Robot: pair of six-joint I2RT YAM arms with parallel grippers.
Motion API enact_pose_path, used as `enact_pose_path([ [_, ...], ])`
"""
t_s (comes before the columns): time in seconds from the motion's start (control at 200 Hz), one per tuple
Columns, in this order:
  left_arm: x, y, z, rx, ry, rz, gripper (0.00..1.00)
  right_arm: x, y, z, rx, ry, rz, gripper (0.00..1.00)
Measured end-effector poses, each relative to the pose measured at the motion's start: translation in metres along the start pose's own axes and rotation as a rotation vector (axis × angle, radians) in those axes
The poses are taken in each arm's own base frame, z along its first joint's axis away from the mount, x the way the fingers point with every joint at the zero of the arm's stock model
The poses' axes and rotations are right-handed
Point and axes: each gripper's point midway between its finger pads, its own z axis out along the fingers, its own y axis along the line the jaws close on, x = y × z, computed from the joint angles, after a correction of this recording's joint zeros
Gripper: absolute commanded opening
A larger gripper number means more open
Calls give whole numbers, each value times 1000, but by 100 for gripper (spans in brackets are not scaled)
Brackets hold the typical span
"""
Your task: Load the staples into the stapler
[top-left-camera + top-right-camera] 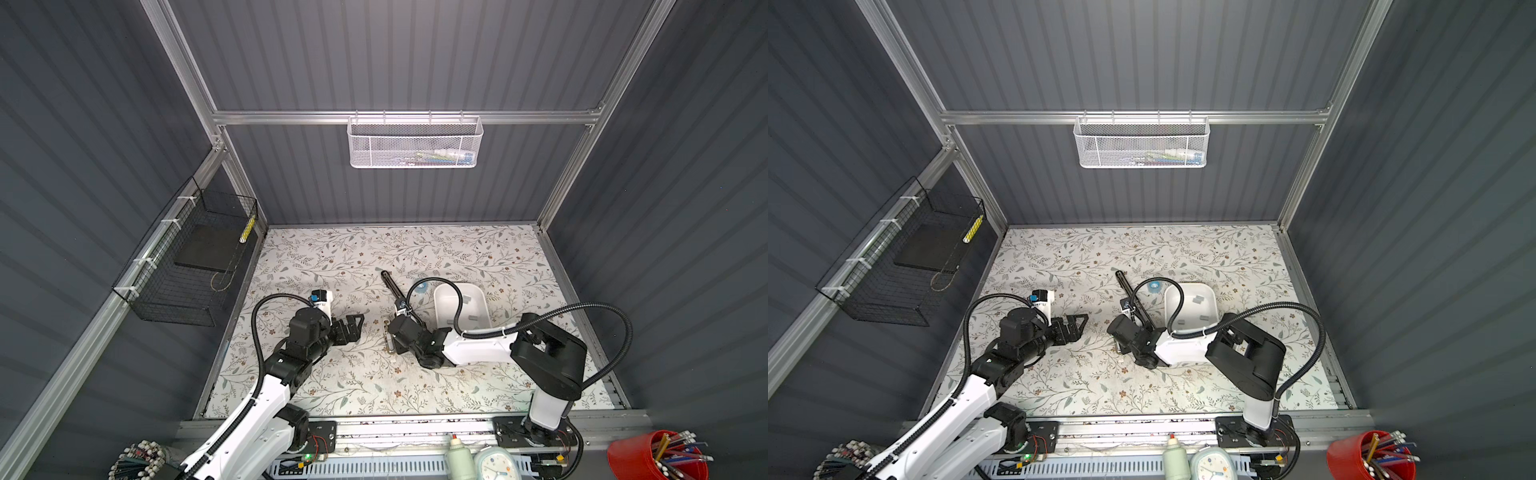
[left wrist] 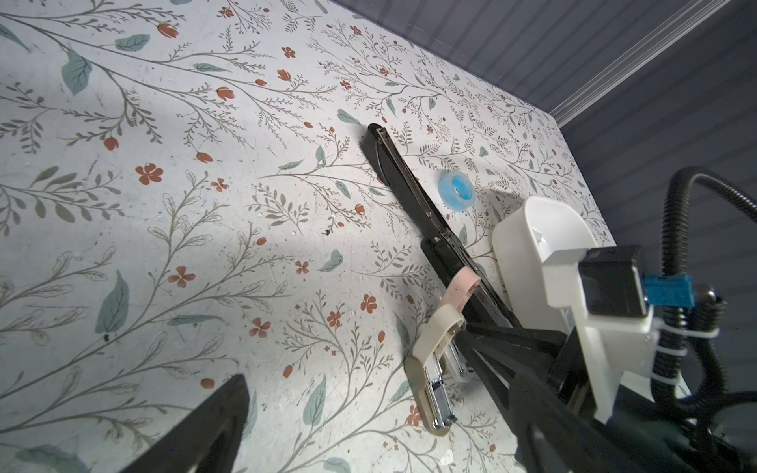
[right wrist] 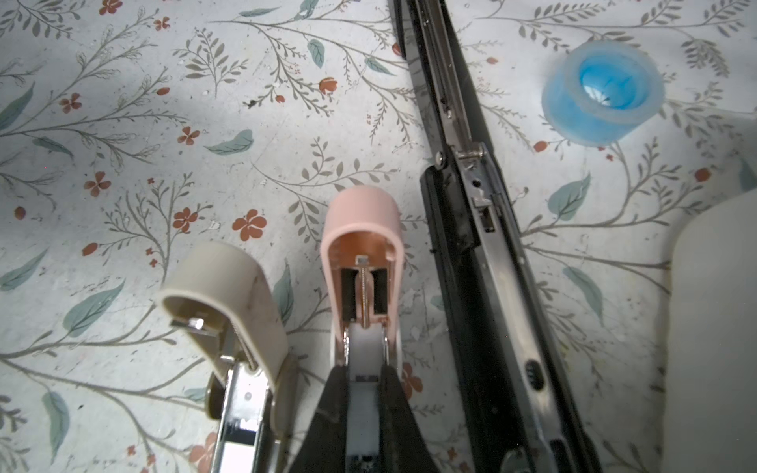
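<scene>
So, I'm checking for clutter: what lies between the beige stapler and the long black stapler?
The open pink stapler, gripped by the right gripper, lies between them; the right wrist view shows it best.

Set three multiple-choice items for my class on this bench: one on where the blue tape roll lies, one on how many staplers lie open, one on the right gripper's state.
1. The translucent blue tape roll lies: A) on the floral table beside the long black stapler; B) atop that stapler; C) against the back wall.
2. Staplers lying open: A) one; B) two; C) three.
3. The right gripper is: A) open; B) shut on the small pink stapler; C) shut on the black stapler.
Key: 1A, the roll rests on the table next to it; 2C, black, pink and the small beige stapler all gape; 3B, its fingers pinch the pink stapler's sides.
</scene>
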Motion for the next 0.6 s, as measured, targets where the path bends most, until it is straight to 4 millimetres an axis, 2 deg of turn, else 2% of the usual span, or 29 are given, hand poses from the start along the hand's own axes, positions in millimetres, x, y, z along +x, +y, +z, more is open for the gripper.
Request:
enact_pose_path([
  [0.175,4,9,5,-45,17,-6,100,-1,-1,-2,-1,-2,1,13],
  [0.315,11,20,6,-90,29,-25,100,-5,-4,-12,-9,-17,8,14],
  [0.46,28,29,0,-98,29,-54,100,-12,-6,-22,-21,-41,17,15],
  [0.6,27,28,-8,-79,-14,-71,100,-10,-7,-22,-24,-41,3,14],
])
